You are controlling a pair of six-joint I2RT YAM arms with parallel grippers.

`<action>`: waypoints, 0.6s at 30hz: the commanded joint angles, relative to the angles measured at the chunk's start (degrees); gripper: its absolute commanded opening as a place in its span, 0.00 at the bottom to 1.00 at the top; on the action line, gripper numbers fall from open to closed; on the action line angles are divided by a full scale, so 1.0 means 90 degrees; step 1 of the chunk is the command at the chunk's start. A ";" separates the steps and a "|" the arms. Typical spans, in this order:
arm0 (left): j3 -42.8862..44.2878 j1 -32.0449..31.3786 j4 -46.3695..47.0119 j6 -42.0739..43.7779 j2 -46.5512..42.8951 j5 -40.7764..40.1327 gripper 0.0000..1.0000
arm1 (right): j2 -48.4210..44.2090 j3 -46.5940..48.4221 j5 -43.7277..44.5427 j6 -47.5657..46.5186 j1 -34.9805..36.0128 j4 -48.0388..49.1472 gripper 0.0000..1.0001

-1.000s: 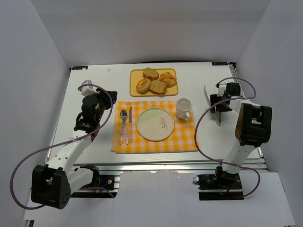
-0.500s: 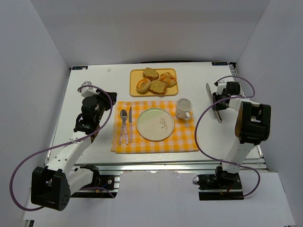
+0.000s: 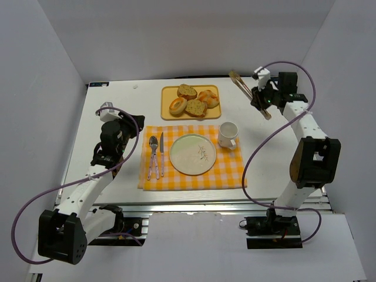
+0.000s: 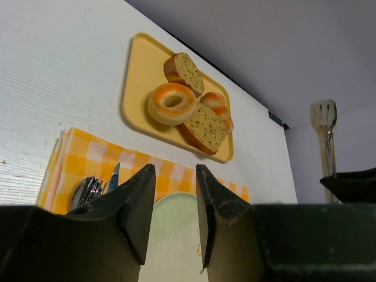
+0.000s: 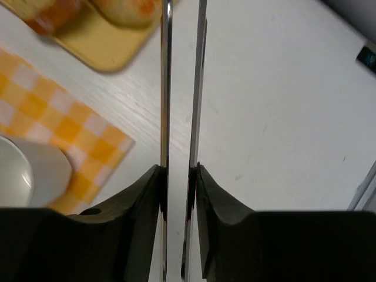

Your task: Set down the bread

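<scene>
1. The right gripper (image 5: 178,170) is clamped on the handle end of a pair of metal tongs (image 3: 245,88). It hangs in the air near the far right corner of the table (image 3: 264,158).
2. The tongs' long axis runs from the gripper diagonally toward the far edge and leftward. Their tips lie just off the right end of the tray (image 3: 166,90). The two arms sit almost together, and I see nothing between them.
3. The left gripper (image 4: 174,176) hovers near the left edge with its jaws a little apart and nothing in them.
4. The bread is all on the tray at the middle of the far edge: a bagel (image 3: 177,106), two seeded slices (image 3: 187,91) (image 3: 196,108) and a roll (image 3: 208,98). The bagel is round with no real axis. The slices seem to lie lengthwise roughly along the tray, slightly slanted.
5. My judgement: this is the approach step, with nothing picked yet.
6. The next move calls for letting the tongs spread, swinging the tips left and down over one piece, and straddling it across its narrow side.
7. The likely goal is the bare plate (image 3: 192,154) on the checked cloth (image 3: 229,170), toward the near edge.
</scene>
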 commanded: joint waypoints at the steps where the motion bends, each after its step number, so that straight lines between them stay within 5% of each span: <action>1: 0.0067 0.0025 0.0047 -0.0003 -0.0052 0.0030 0.44 | -0.0029 0.0713 -0.0464 -0.0212 0.0594 -0.0381 0.37; 11: -0.0041 0.0035 -0.0109 0.0017 -0.0335 -0.0155 0.44 | 0.1036 0.2531 -0.0542 -0.0611 0.1513 -0.1328 0.43; 18: -0.0090 0.0035 -0.0148 0.0027 -0.0404 -0.0195 0.44 | 0.0754 0.1967 -0.0123 -0.2379 0.2450 -0.1280 0.44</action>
